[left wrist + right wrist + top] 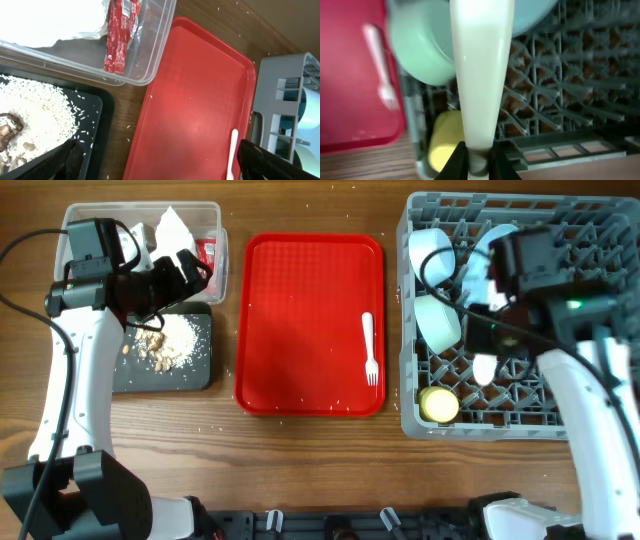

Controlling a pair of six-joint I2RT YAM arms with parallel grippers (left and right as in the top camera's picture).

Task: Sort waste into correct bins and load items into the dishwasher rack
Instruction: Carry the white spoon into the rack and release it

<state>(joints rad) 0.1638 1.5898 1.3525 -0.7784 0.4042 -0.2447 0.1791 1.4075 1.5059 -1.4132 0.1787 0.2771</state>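
From overhead, the white fork [369, 348] lay alone on the red tray [300, 330], well apart from the rack [500, 423], where the bowls, the plate and the yellow cup [438, 404] already sat. The right arm hung over the rack with the spoon [484, 368]. In the left wrist view the left fingers [270, 162] stood wide with nothing between them, near the clear tub [160, 45] holding the napkin [45, 20] and red wrapper [120, 35], and the black tray [97, 107] of scraps [35, 115]. In the blurred right wrist view the right fingers [454, 167] pinched the spoon's neck, seemingly above the rack floor. The fork looked light, stiff and slick, so mid-handle would suit a pinch.
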